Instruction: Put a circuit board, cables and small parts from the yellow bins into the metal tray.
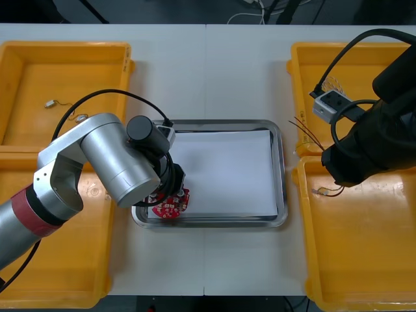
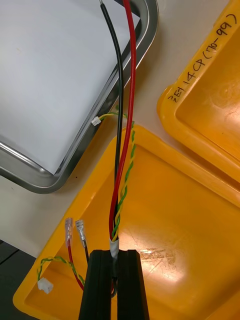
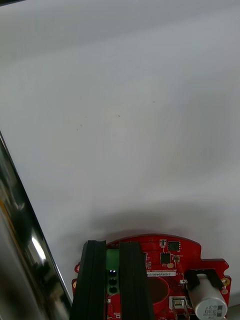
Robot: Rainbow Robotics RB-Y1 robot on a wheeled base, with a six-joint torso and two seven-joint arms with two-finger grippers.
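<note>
- Left end effector is closed on the round red circuit board. Its fingers pinch the green terminal block at the board's edge.
- The board sits over the near-left corner of the metal tray, above the white liner. We cannot tell whether it touches.
- We judge the board light, stiff and fragile. The upright capacitor should take no load, so the edge or the block is the safe hold.
- Right end effector is clamped on a cable bundle at its taped collar. It is above the near right yellow bin, beside the tray's corner.
- The bundle holds a red lead, a black lead and a twisted yellow-green pair. Its free ends reach over the tray rim.
- We judge the cables light and floppy. Loose connectors may snag the rim.
</note>
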